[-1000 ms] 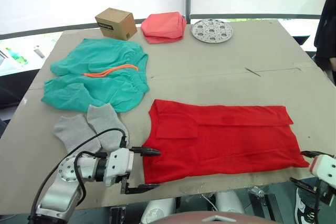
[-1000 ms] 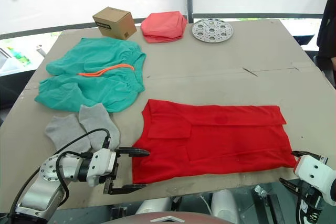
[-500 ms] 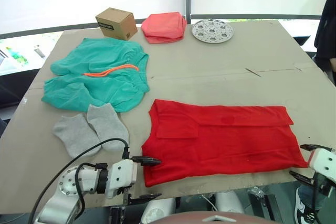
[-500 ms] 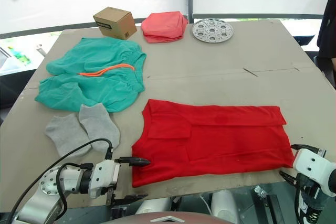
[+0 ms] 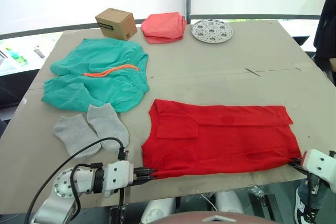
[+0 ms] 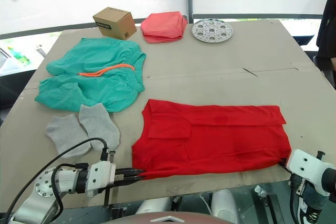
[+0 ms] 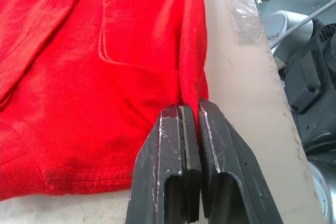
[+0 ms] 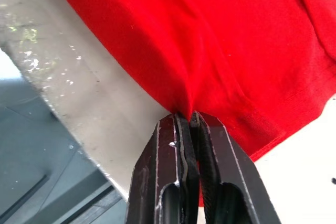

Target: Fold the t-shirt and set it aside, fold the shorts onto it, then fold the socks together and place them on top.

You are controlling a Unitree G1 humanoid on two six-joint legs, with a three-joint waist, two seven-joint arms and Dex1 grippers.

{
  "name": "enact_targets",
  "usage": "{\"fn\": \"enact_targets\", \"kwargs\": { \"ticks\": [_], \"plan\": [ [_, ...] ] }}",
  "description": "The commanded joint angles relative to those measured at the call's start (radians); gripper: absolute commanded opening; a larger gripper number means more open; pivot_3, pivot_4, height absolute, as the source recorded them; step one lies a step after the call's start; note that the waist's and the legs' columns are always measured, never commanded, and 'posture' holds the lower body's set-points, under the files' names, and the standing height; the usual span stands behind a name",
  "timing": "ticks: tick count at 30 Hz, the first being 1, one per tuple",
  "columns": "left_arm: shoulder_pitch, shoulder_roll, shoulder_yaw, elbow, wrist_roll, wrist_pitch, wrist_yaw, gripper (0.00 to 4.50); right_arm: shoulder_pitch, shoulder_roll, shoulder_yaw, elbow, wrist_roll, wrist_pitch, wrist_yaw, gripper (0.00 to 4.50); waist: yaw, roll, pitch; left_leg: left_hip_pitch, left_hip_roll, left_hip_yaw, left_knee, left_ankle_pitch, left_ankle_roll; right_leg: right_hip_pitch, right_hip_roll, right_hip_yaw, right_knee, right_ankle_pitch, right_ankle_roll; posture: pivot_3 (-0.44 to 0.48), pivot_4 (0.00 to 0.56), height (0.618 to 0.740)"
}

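While the t-shirt lies spread as a long red band along the near edge of the bench, its sleeves and one long side already look turned in, so I judge the first fold only partly made. Both pincers grip its near hem. The left pincer is pressed together on a ridge of red cloth at the hem's left corner, and the right pincer is likewise clamped on a pinch of the hem at the right corner, right at the bench edge. This reads as the set-up for carrying the near edge away from the robot to fold the band in half lengthwise.

Everything else is still to do. The shorts lie loosely crumpled beyond the t-shirt's left end, their orange drawstring showing, unfolded. The socks lie flat side by side and touching, between the shorts and the left pincer, just off the t-shirt's left end, not yet paired.

Well beyond the t-shirt, along the far edge, stand a cardboard box, a folded salmon-pink cloth and a round perforated metal plate; none belongs to the stack.

So the t-shirt needs finishing and setting aside, then shorts, then socks.
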Motion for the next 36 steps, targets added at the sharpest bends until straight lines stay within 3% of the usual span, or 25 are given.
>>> {"fn": "enact_targets", "kwargs": {
  "ticks": [1,5,12,17,22,27,31,36],
  "plan": [
    [0.004,0.035,0.017,-0.024,-0.102,0.06,-0.056,0.04,-0.018,-0.039,-0.035,-0.027,0.039,0.048,0.039,0.06,0.0,0.0,0.0,0.0,0.0,0.0,0.0,0.0,0.0,0.0,0.0,0.0,0.0,0.0,0.0,0.0,0.15,0.74],
    [-0.021,0.085,0.044,-0.078,-0.247,0.268,-0.077,0.04,-0.035,-0.085,-0.048,-0.066,0.082,0.119,0.093,0.06,-0.001,0.002,0.001,0.0,0.0,0.0,0.0,0.001,0.001,0.0,0.001,-0.001,0.001,0.0,0.0,0.0,0.15,0.74],
    [-0.241,0.156,0.054,-0.058,-0.46,0.642,-0.127,0.04,-0.198,-0.251,-0.019,-0.132,0.204,0.444,0.169,0.06,-0.001,0.002,0.004,0.0,0.0,0.0,0.002,0.001,0.001,0.0,0.003,-0.002,0.002,0.0,0.0,0.0,0.15,0.74],
    [-0.421,0.183,-0.011,0.041,-0.396,0.744,-0.194,0.04,-0.388,-0.353,0.122,-0.057,0.168,0.512,0.134,0.06,-0.002,0.0,0.005,0.0,0.0,0.0,0.001,0.002,0.003,0.0,0.003,-0.003,0.001,0.0,0.0,0.0,0.15,0.74],
    [-0.543,0.144,-0.051,0.086,-0.363,0.769,-0.214,0.04,-0.52,-0.363,0.228,0.008,0.151,0.528,0.127,0.06,-0.002,0.0,0.006,-0.002,0.0,0.0,0.001,0.002,0.004,-0.001,0.002,-0.003,0.001,0.003,-0.004,0.0,0.15,0.74],
    [-0.52,0.125,-0.056,0.081,-0.319,0.715,-0.239,0.04,-0.448,-0.366,0.2,-0.036,0.159,0.546,0.153,0.06,-0.001,0.0,0.006,-0.002,-0.001,0.0,0.001,0.001,0.003,-0.001,0.001,-0.003,0.0,0.004,-0.004,0.0,0.15,0.74],
    [-0.412,0.176,-0.031,-0.049,-0.387,0.787,-0.28,0.04,-0.296,-0.359,0.082,-0.153,0.199,0.634,0.215,0.06,-0.002,0.001,0.006,-0.003,0.0,0.0,0.001,0.0,0.003,-0.002,0.0,-0.002,0.0,0.004,-0.002,0.0,0.15,0.74],
    [-0.29,0.208,-0.055,-0.111,-0.315,0.712,-0.306,0.04,-0.132,-0.325,0.006,-0.256,0.192,0.669,0.236,0.06,0.0,0.001,0.006,-0.001,0.001,0.0,0.002,-0.001,0.003,-0.001,0.0,-0.002,0.0,0.001,-0.002,0.0,0.15,0.74]
  ]
}}
